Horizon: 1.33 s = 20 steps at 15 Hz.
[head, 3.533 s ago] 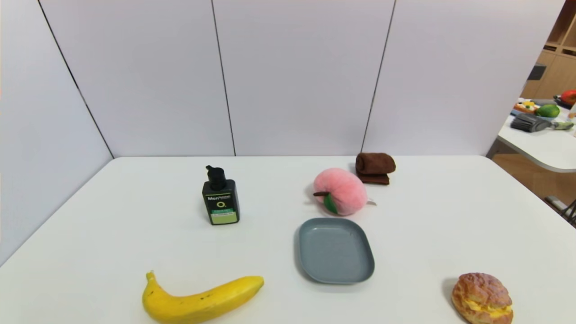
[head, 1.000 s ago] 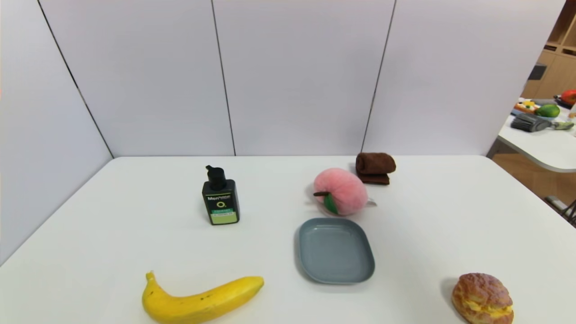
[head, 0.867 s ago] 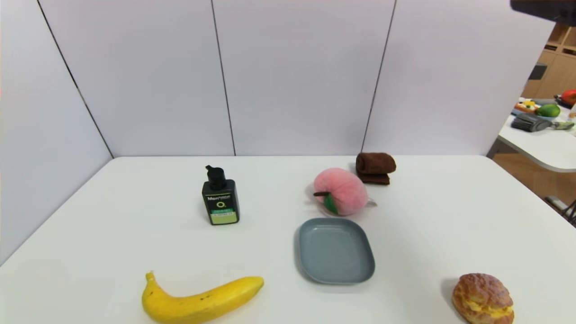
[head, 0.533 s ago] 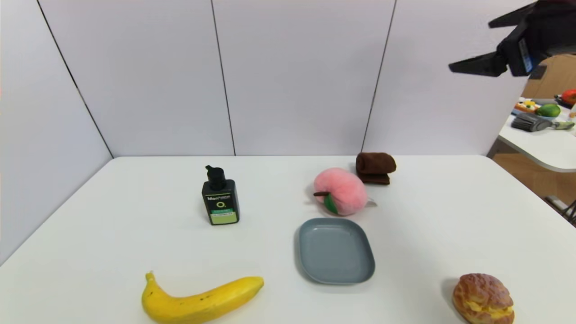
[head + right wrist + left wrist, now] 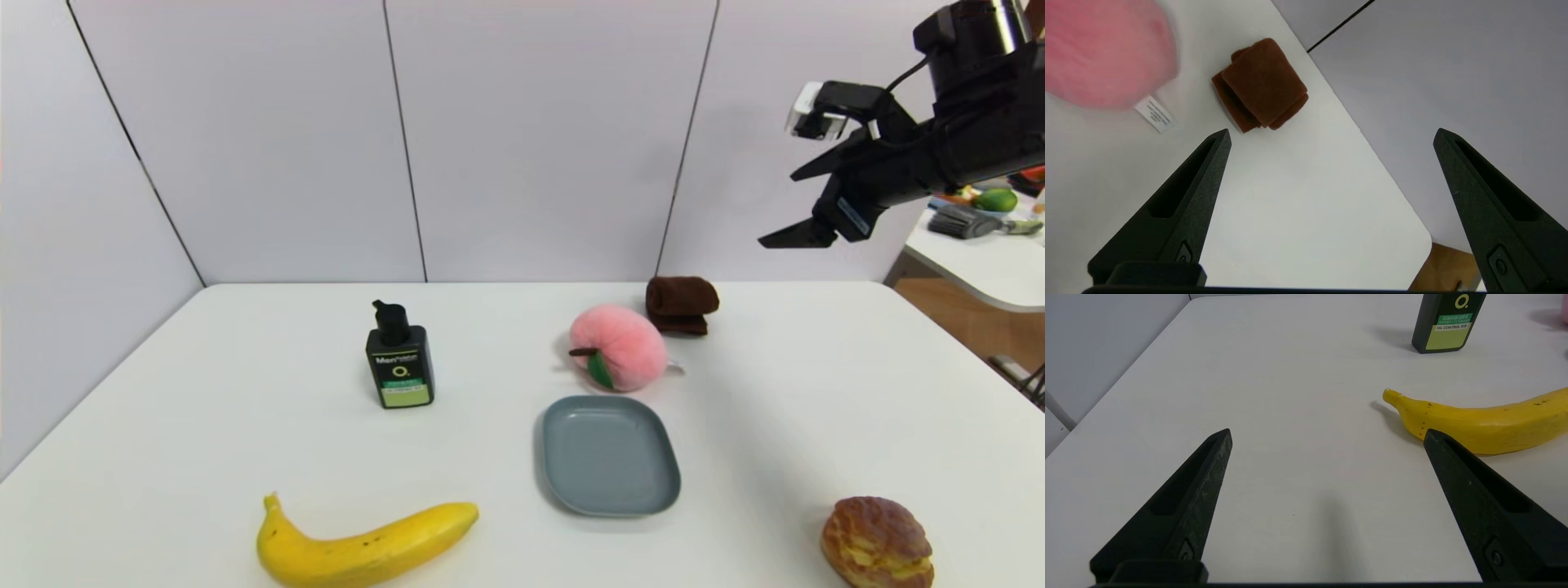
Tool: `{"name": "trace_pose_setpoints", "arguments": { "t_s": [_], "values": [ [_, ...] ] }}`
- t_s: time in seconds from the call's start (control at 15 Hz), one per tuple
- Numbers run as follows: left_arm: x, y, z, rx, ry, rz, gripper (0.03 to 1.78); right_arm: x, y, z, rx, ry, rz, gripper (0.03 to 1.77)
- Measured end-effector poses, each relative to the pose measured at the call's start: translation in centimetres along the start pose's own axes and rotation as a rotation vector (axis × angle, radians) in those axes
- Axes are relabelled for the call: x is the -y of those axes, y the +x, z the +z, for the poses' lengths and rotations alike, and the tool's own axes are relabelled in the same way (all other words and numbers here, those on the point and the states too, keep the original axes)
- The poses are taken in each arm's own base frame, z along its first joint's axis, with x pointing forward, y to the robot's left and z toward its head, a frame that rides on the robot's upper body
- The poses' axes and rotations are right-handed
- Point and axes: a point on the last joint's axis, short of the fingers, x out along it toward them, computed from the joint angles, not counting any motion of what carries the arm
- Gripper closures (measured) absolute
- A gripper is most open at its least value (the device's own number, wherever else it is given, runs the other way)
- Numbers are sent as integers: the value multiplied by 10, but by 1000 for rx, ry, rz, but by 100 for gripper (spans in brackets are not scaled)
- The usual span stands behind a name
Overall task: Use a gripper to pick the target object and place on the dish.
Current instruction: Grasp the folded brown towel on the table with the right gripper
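The right hand hangs spread wide, high above the tabletop's far edge, brown towel well below it.

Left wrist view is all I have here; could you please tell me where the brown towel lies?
Observer: The towel lies near the far edge of the table, just behind the plush peach.
Operator: Is the dish free?
Observer: Yes, the dish is empty, in front of the peach.
Operator: And the right gripper?
Observer: The right gripper hangs open in the air, above and right of the towel, holding nothing.
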Motion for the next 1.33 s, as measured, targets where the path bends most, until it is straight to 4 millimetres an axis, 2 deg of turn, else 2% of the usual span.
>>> {"name": "trace_pose_setpoints", "arguments": {
  "t_s": [0.27, 0.53, 0.8, 1.0, 1.33],
  "values": [
    [0, 0, 0, 0, 0, 0, 12, 6, 24, -18, -114, -29, -24, 9],
    [0, 0, 0, 0, 0, 0, 12, 9, 33, -27, -166, -47, -38, 9],
    [0, 0, 0, 0, 0, 0, 12, 16, 41, -25, -127, -94, -92, 9],
    [0, 0, 0, 0, 0, 0, 12, 15, 56, -15, -55, -109, -114, 9],
    [0, 0, 0, 0, 0, 0, 12, 4, 81, -12, 32, -110, -16, 9]
  ]
}}
